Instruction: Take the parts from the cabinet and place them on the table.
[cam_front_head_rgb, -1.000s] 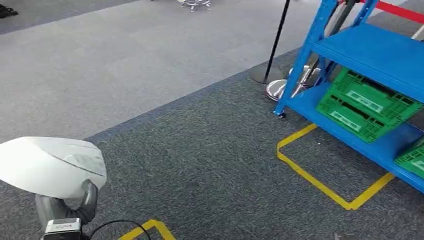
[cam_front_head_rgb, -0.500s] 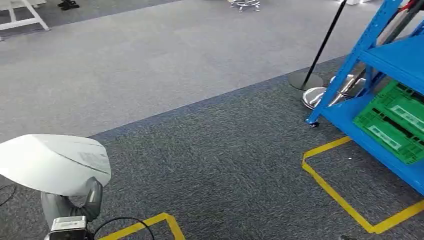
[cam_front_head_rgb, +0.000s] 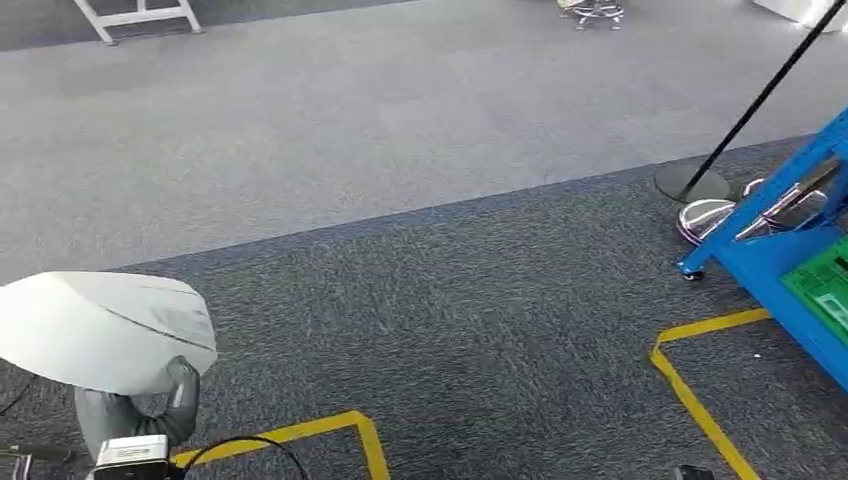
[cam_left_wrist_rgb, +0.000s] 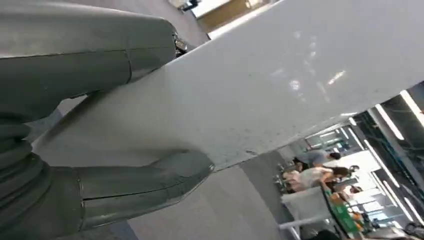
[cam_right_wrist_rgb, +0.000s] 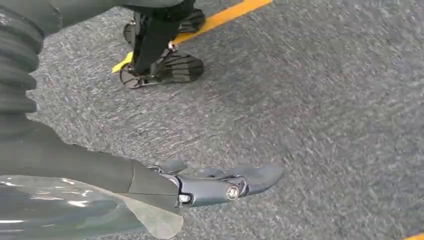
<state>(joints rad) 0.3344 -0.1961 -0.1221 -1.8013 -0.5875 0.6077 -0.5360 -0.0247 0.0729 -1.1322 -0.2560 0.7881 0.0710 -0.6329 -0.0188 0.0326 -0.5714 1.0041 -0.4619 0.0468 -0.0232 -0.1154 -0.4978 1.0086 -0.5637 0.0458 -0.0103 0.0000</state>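
Part (cam_front_head_rgb: 105, 328) crosswise (left robot hand (cam_front_head_rgb: 135, 410))

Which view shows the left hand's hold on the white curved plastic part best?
Left wrist view: the left hand clamps the white curved plastic part, thumb and finger on opposite faces. Head view shows the part's whole shape above the hand. Right wrist view shows carpet.

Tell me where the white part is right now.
The white part is at the head view's lower left, gripped by the left hand above dark carpet, just left of a yellow floor tape corner.
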